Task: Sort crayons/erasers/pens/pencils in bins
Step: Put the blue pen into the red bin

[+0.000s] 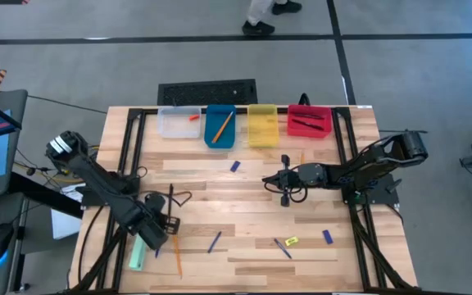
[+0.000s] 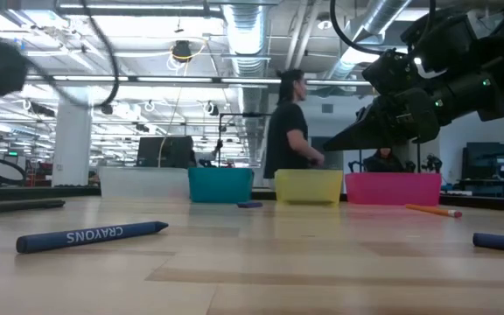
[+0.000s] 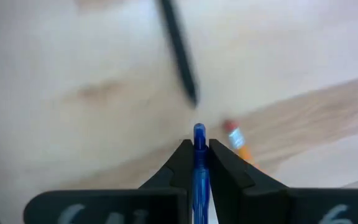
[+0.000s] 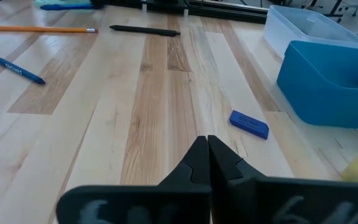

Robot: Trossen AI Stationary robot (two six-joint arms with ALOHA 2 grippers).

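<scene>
Wooden planks of the table carry a scatter of stationery. Pinched between the fingers of my left gripper is a blue pen, its tip poking out past them, near the table's front left corner, beside a black pen and a pencil. Along the far edge stand the four bins: clear bin with an orange-red eraser, blue bin with a pencil inside, yellow bin, red bin with dark pens. My right gripper hangs mid-table, fingers pressed together on nothing, near a blue eraser. Beyond the bins a person stands in the room.
</scene>
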